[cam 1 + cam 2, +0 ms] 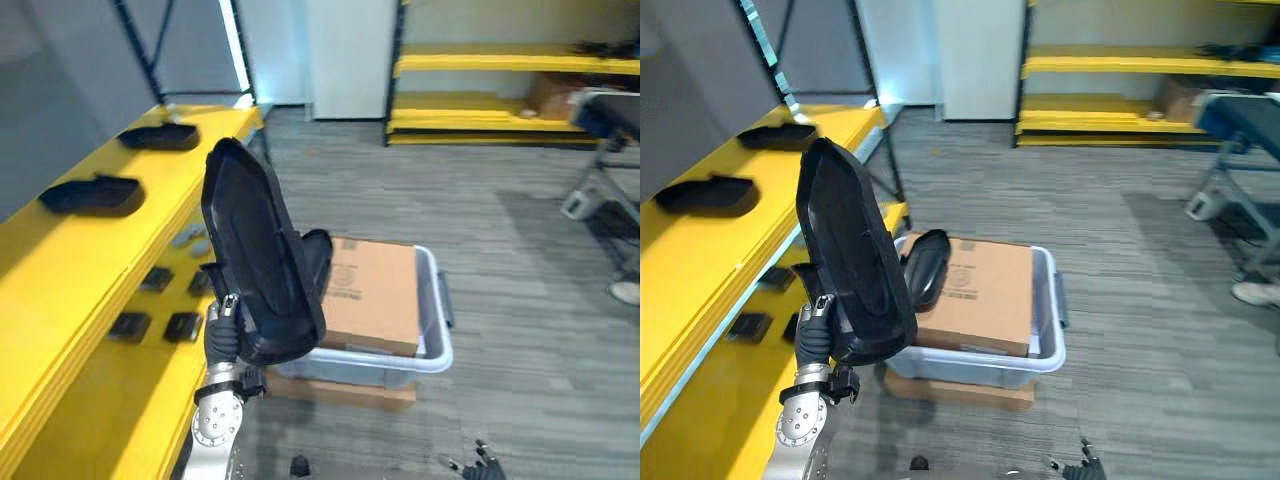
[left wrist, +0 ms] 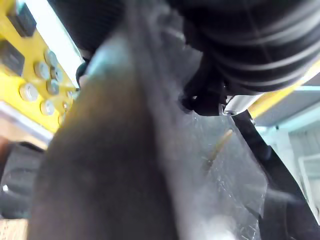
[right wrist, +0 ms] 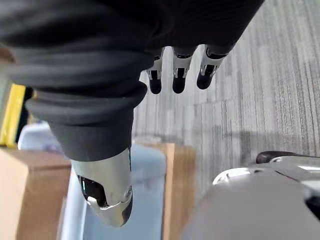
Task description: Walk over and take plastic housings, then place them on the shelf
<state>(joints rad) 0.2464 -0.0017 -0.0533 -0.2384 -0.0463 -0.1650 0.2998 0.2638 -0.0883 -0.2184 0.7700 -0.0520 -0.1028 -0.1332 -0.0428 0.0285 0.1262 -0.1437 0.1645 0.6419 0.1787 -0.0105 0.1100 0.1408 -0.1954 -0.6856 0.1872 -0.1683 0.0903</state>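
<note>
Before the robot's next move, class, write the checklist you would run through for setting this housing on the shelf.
1. Held housing in left hand, raised above the bin: ok.
2. Grip firm: cannot tell.
3. Housing turned flat for placing: not ok, it stands upright.
4. Bare space on shelf top beside the placed housings: ok.
5. Right hand empty, fingers open: ok.
</note>
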